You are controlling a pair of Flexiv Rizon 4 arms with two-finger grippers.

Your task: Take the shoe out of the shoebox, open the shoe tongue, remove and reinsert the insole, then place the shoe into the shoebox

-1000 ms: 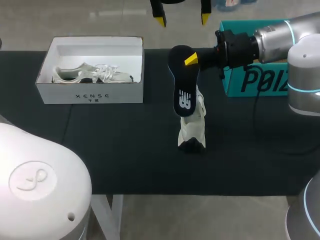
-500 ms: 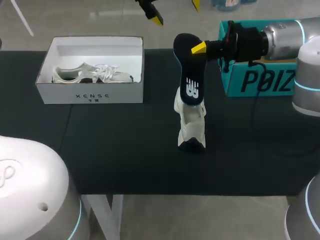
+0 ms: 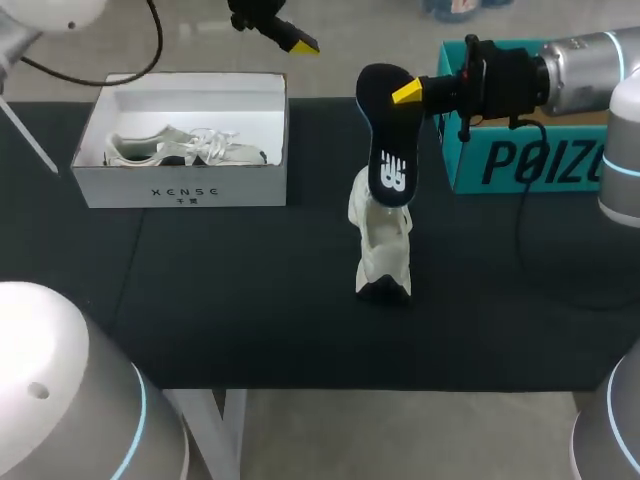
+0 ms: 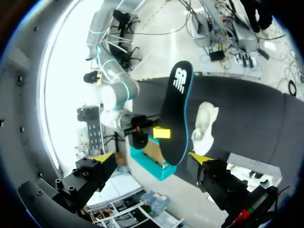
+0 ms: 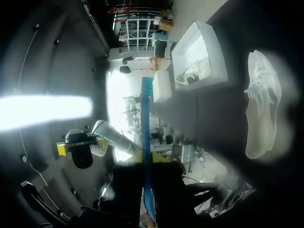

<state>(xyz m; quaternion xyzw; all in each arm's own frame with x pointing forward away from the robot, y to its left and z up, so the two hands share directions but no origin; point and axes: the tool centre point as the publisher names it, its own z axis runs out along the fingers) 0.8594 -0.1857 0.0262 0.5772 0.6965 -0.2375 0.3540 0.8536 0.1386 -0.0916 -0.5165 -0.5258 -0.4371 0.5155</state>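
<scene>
A: Insole of black foam [image 3: 388, 140], where?
B: Pinched in the right gripper [image 3: 403, 94], hanging over the white sneaker [image 3: 383, 250] on the black table [image 3: 250, 300]; perhaps touching it.
A: Left gripper [image 4: 151, 158]?
B: Jaws spread wide.

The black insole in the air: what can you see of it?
The insole is thin and flat, black with a white logo and a blue-green edge, foam by its look. The right gripper pinches its upper rounded end, so it hangs above the table, sloping down towards the white shoe. Whether its lower tip touches the shoe is unclear.
</scene>
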